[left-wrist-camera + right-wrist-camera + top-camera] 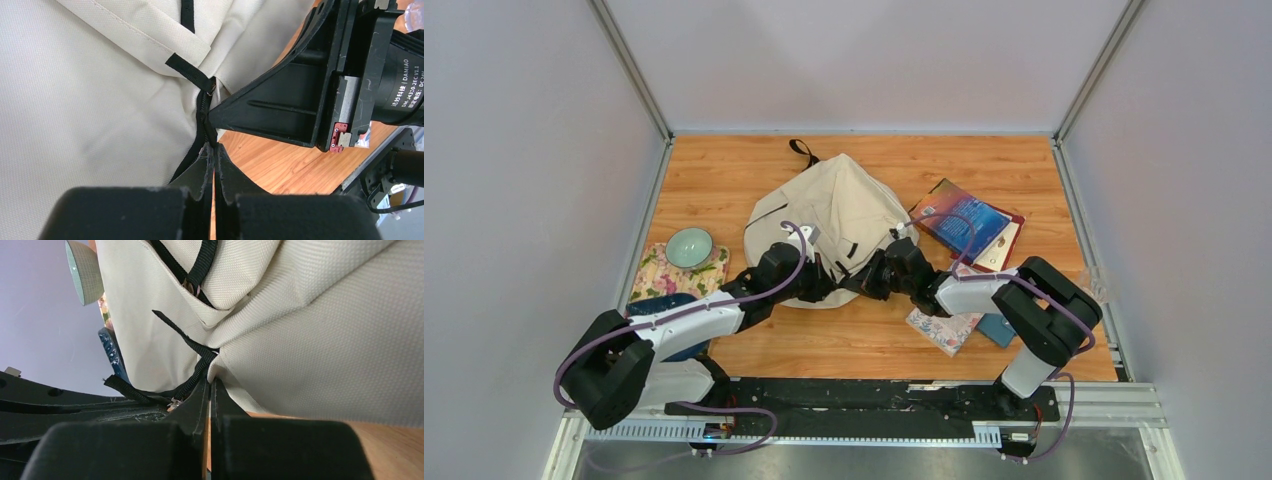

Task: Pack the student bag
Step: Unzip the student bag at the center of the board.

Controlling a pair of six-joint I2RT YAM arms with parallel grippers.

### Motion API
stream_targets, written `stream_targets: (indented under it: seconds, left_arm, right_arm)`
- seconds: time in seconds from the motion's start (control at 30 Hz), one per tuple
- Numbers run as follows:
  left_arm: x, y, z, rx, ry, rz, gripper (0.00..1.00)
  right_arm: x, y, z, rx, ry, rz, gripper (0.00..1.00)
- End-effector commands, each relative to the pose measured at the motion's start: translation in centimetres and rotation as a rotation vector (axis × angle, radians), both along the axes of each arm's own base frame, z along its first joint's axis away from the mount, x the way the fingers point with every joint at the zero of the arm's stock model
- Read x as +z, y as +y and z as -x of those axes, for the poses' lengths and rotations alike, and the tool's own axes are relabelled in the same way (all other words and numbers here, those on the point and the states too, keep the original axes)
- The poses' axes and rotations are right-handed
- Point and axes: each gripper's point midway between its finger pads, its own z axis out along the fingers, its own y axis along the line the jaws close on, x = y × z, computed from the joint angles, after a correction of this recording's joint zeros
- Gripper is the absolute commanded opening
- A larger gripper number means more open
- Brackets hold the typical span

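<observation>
Pinching the near edge of the student bag [834, 210] from two sides, I am holding it with both grippers close together, their tips almost touching. My left gripper [212, 149] is pressing its jaws nearly together on the black zipper [202, 115] band, where it is coming out of the cream fabric. My right gripper [210, 382] is clamping its jaws narrowly on the corner of the bag's seam, where a thin black strap [197, 367] is running down between them. The bag is lying slumped in the middle of the wooden table [874, 345], with its black top loop pointing to the far side. A pale green bowl [689, 247] is sitting on a floral mat [652, 275] left of the bag, and books [969, 225] are lying to its right.
</observation>
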Motion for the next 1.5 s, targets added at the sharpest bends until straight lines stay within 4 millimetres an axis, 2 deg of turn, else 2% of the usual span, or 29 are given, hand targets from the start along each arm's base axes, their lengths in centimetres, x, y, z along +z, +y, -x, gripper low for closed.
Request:
stream_targets:
  seconds: [0.0, 0.03, 0.07, 0.27, 0.47, 0.57, 0.73, 0.83, 0.93, 0.97, 1.03, 1.07, 1.2, 1.33, 1.37, 1.4, 1.47]
  left_arm:
    - [1.2, 0.2, -0.2, -0.004, -0.049, -0.002, 0.0]
    - [1.0, 0.5, -0.3, 0.01, -0.048, -0.02, 0.0]
    - [1.1, 1.2, -0.8, 0.042, -0.065, -0.047, 0.0]
    - [-0.2, 4.7, -1.3, 0.144, -0.05, -0.168, 0.0]
    - [-0.3, 6.7, -1.4, 0.188, -0.049, -0.209, 0.0]
    - [-0.3, 7.2, -1.2, 0.185, -0.054, -0.224, 0.0]
    - [0.8, 6.0, -1.2, 0.117, -0.098, -0.184, 0.0]
    - [1.8, 4.6, -0.8, 0.036, -0.117, -0.137, 0.0]
    - [2.8, 2.9, 0.1, -0.059, -0.124, -0.068, 0.0]
    - [3.1, 2.1, 0.7, -0.108, -0.116, -0.036, 0.0]
    - [3.9, 1.0, 0.9, -0.149, -0.128, 0.02, 0.0]
    - [4.4, 0.3, 1.4, -0.19, -0.128, 0.054, 0.0]
    - [4.5, -0.9, 1.6, -0.224, -0.112, 0.06, 0.0]
    - [4.1, -1.4, 1.3, -0.206, -0.085, 0.045, 0.0]
    - [3.8, -1.1, 0.9, -0.172, -0.083, 0.03, 0.0]
    - [3.7, -1.0, 0.7, -0.161, -0.082, 0.024, 0.0]
    - [3.2, -0.6, 0.6, -0.142, -0.078, 0.014, 0.0]
  right_arm:
    - [1.1, -0.7, -2.3, -0.03, -0.12, 0.057, 0.0]
    - [1.5, -1.0, -2.5, -0.037, -0.135, 0.069, 0.0]
    - [1.0, -1.6, -2.3, -0.039, -0.131, 0.101, 0.0]
    - [0.7, -4.4, -3.1, -0.075, -0.176, 0.193, 0.0]
    - [1.0, -6.4, -4.3, -0.085, -0.219, 0.253, 0.0]
    - [1.7, -7.8, -5.9, -0.108, -0.267, 0.316, 0.0]
    - [3.8, -9.2, -7.9, -0.098, -0.342, 0.371, 0.0]
    - [5.7, -8.7, -8.8, -0.066, -0.401, 0.376, 0.0]
    - [6.6, -8.5, -9.5, -0.051, -0.428, 0.392, 0.0]
    - [7.6, -7.7, -9.5, -0.023, -0.445, 0.363, 0.0]
    - [8.0, -7.6, -9.9, -0.01, -0.451, 0.373, 0.0]
    - [8.9, -7.3, -10.4, -0.015, -0.466, 0.369, 0.0]
    - [9.1, -7.3, -11.4, -0.011, -0.451, 0.37, 0.0]
    - [7.6, -7.9, -10.6, 0.013, -0.383, 0.388, 0.0]
    - [7.3, -7.9, -10.2, 0.019, -0.371, 0.386, 0.03]
    - [7.6, -8.0, -9.8, 0.027, -0.37, 0.373, 0.17]
    - [6.6, -8.4, -8.6, 0.039, -0.342, 0.38, 0.36]
